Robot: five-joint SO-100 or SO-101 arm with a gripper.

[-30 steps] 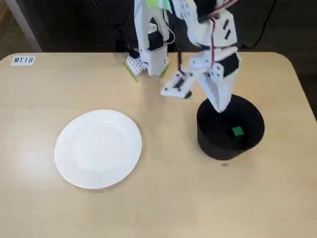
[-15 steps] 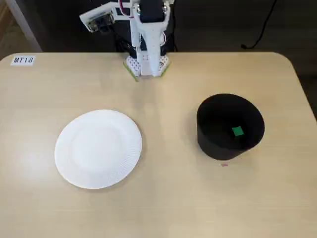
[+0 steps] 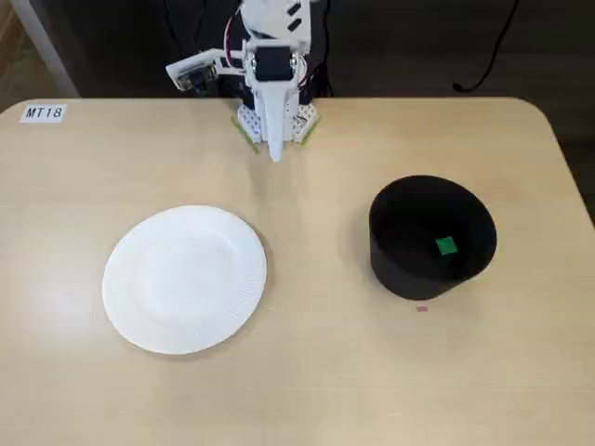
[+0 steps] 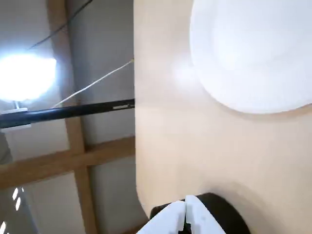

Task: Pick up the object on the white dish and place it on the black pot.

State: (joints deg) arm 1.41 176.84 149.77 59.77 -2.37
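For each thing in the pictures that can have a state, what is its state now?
white dish: empty, flat on the table.
black pot: upright, open, holds the green block.
green block: inside the pot, on its bottom.
gripper: shut, holds nothing, folded back at the arm's base.

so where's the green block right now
In the fixed view the green block lies inside the black pot on the table's right side; the white plate sits empty.

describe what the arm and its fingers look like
The arm is white plastic with black motor blocks in its joints and thin cables behind it. The gripper tapers to a narrow white tip; in the wrist view its fingers are plain white and pointed.
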